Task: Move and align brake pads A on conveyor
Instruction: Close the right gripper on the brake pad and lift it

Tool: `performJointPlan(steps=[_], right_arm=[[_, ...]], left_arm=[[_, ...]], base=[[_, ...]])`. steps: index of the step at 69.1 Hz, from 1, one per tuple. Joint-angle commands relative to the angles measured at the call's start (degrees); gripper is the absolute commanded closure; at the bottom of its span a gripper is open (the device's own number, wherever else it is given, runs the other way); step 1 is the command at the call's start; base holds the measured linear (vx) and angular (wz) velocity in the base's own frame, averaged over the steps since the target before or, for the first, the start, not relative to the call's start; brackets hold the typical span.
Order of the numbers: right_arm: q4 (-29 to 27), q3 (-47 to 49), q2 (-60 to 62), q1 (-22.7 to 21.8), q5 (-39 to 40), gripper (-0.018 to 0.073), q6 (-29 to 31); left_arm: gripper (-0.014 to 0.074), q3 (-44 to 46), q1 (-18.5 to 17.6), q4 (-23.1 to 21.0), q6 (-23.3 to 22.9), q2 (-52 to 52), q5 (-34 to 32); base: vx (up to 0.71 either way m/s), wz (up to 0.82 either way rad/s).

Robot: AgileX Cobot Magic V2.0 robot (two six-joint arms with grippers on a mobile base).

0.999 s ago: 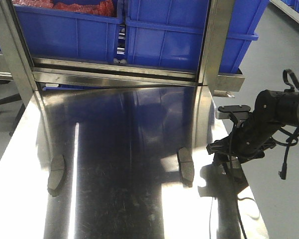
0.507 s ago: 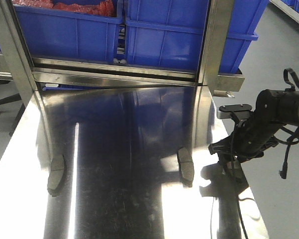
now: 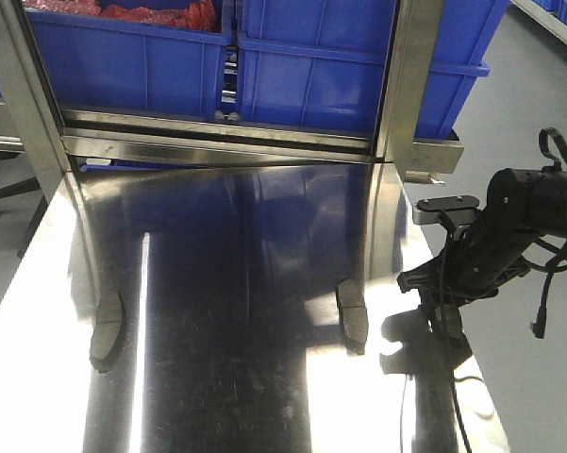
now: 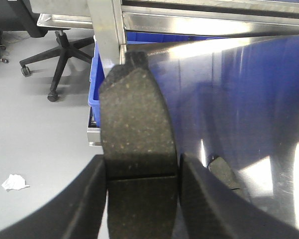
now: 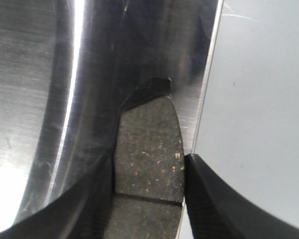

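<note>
Two brake pads A lie apart on the shiny steel table (image 3: 245, 396): one (image 3: 105, 330) at the left, one (image 3: 352, 315) right of centre. My right gripper (image 3: 441, 316) hangs at the table's right edge. In the right wrist view it (image 5: 149, 196) is shut on a third gritty pad (image 5: 149, 149), grooved, over the table's edge (image 5: 204, 99). My left gripper (image 4: 142, 196) is shut on another pad (image 4: 137, 124) beside the table's left edge; one pad (image 4: 221, 172) lies on the steel to its right. The table is the conveyor.
Blue plastic bins (image 3: 302, 66) sit on a steel rack behind the table, with upright posts (image 3: 410, 75) at its back corners. An office chair (image 4: 59, 50) stands on the grey floor to the left. A scrap of paper (image 4: 14, 182) lies on the floor.
My right arm has barely moved at the table's edge, but its gripper has closed on its pad. The two pads on the table have not moved.
</note>
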State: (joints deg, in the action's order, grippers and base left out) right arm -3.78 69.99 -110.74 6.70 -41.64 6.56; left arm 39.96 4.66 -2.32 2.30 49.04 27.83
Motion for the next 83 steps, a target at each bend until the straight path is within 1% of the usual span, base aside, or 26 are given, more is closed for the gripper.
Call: performJointPlan(steps=[1, 37, 54, 59, 72, 83], right_arm=[[-2.39, 1.40, 3.31, 0.16, 0.42, 0.0378, 0.08], [-2.88, 1.40, 9.02, 0.16, 1.65, 0.0378, 0.01], [-3.07, 0.41, 16.37, 0.16, 2.90, 0.0378, 0.78], [-3.07, -1.84, 20.37, 0.16, 5.61, 0.0378, 1.35], [-3.07, -11.92, 33.32, 0.16, 15.32, 0.0378, 2.52], [-3.07, -19.74, 44.39, 0.16, 19.03, 0.0378, 2.52]], left_arm=[[0.0482, 1.53, -0.18, -0.53, 0.02, -0.77, -4.71], [0.0482, 1.53, -0.18, -0.53, 0.02, -0.77, -4.71], [0.0482, 1.53, -0.18, -0.53, 0.02, -0.77, -4.71], [0.0482, 1.53, -0.18, -0.53, 0.02, -0.77, -4.71], [0.0482, 1.53, -0.18, -0.53, 0.02, -0.77, -4.71], [0.0482, 1.53, -0.18, -0.53, 0.02, -0.77, -4.71]], base=[[0.00, 0.00], [0.00, 0.00], [0.00, 0.00], [0.00, 0.00], [0.00, 0.00], [0.00, 0.00]])
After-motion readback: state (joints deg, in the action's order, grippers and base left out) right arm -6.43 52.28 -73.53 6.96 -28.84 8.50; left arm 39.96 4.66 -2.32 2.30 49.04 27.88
